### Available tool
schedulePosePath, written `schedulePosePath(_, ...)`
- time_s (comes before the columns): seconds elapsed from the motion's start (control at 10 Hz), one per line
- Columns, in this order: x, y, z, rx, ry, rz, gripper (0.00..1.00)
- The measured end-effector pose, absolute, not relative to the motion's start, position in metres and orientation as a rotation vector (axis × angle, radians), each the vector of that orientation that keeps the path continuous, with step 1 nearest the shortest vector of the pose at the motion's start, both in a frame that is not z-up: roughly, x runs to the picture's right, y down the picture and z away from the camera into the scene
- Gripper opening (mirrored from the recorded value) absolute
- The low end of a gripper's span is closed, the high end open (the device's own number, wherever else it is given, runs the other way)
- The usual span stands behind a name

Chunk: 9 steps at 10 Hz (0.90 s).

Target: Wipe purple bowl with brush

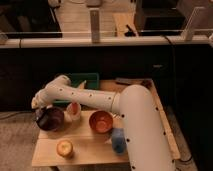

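Note:
The purple bowl [50, 119] sits at the left edge of the wooden table [90, 142]. My white arm reaches from the lower right across the table to it. My gripper [38, 107] is at the bowl's far left rim, just above it. The brush is too small to make out; it may be hidden at the gripper.
An orange-red bowl [100, 121] stands mid-table. A small red-and-white cup [73, 109] is between the two bowls. A round yellowish fruit [64, 147] lies at the front left, a blue object [118, 140] at the front, a green tray [80, 82] at the back.

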<state>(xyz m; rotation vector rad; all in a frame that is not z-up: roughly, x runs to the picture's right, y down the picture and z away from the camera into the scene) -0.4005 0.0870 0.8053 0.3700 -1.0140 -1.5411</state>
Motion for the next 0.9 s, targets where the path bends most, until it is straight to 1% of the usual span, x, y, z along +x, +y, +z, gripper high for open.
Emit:
schedulePosePath(0.2,-0.396,0.1,0.798,0.357,-1.041,-1.534,0.0)
schedulePosePath(0.5,-0.362,0.112,0.799,0.299,-1.038,-1.506,0.0)
schedulePosePath(0.9,-0.331,0.115,0.807,0.223,-0.947,-1.512,0.0)
